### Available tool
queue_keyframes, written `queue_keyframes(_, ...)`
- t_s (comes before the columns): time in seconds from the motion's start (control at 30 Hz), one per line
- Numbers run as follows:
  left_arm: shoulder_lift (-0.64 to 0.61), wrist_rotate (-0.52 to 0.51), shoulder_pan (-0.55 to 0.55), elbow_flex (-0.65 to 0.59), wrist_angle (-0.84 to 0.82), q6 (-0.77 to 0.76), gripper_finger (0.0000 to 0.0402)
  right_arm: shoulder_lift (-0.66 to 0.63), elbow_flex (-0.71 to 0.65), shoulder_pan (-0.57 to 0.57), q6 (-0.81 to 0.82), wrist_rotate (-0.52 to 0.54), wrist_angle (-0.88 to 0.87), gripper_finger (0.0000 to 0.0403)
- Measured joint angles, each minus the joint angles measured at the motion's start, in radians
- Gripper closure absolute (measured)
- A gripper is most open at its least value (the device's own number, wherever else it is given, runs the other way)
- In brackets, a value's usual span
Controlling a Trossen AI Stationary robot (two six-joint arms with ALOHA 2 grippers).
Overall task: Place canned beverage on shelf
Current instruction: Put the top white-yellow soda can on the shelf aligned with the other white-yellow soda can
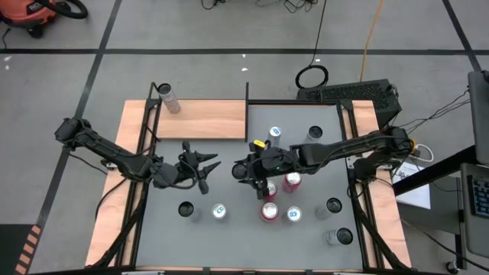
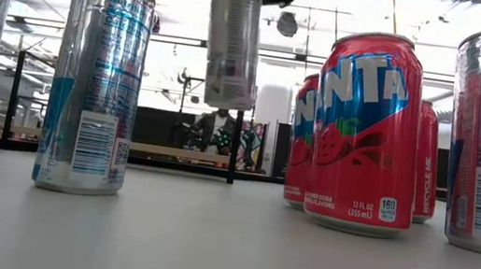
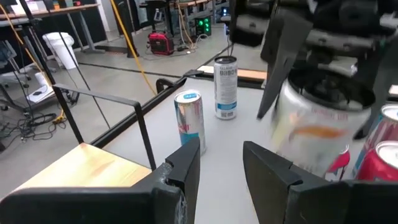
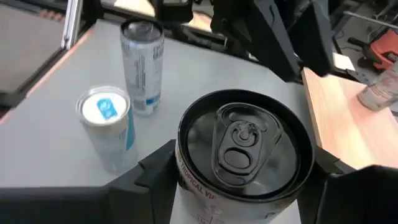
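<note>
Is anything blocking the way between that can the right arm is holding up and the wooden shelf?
The right gripper holds the can off the table. Between it and the shelf only the left gripper hovers close by, slightly aside; no other can stands there.

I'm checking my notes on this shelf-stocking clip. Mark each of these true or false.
1. The right end effector grips a can by its sides. True.
2. That can is lifted off the table. True; the low view shows it hanging above the surface.
3. The left end effector holds a can. False; nothing sits between its fingers.
4. The shelf carries no can. False; one grey can stands at its far left corner.
5. A red Fanta can lies on its side. False; it stands upright.
</note>
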Motion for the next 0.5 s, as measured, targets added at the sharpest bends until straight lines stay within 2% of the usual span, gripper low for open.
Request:
queue_keyframes(0.1,0.0,0.011,-0.004,0.0,-0.012,-0.02,0.028,-0.03,-0.042,-0.007,0.001,-0.066,0.025,0.0209)
queue_keyframes(0.2,0.0,0.069,-0.008,0.0,-0.013,-0.027,0.0267,-0.044,-0.122,-0.011,0.032,-0.101,0.155,0.0209)
queue_keyframes(0.37,0.0,0.101,-0.032,0.0,-0.009,-0.027,0.0217,-0.04,-0.237,-0.013,0.039,-0.17,0.369,0.0209)
queue_keyframes(0.5,0.0,0.103,-0.06,0.0,-0.009,-0.034,0.0172,-0.043,-0.254,-0.013,0.021,-0.174,0.429,0.0209)
